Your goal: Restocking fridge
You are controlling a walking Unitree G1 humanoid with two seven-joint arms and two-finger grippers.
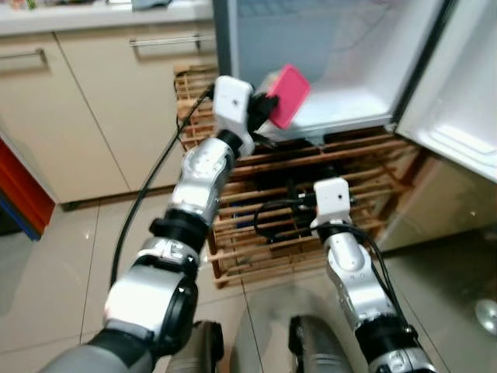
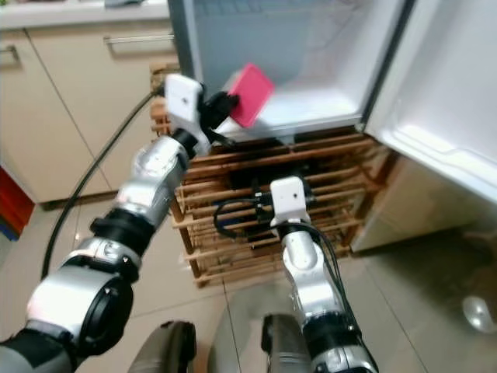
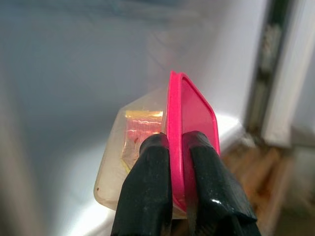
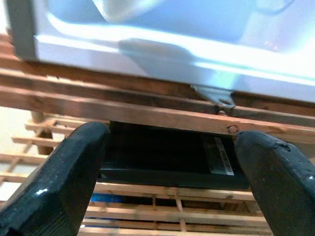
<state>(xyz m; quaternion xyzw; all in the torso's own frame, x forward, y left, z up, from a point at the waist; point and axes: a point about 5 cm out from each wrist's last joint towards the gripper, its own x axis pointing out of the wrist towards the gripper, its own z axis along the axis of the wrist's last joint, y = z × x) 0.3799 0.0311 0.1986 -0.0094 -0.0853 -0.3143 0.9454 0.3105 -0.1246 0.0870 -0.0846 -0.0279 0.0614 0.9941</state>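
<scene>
Box [image 1: 284, 95], pinched by its pink lid in the left gripper [image 1: 266, 109], hangs at the fridge [image 1: 342, 47] mouth, bare shelf just ahead; right gripper [image 4: 162, 172] gapes empty below, before the rack [image 1: 256, 241].

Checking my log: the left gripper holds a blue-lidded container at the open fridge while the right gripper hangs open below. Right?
Not quite: the lid is pink, as the left wrist view shows. The left gripper holds the container at the open fridge; the right gripper is open, lower.
</scene>
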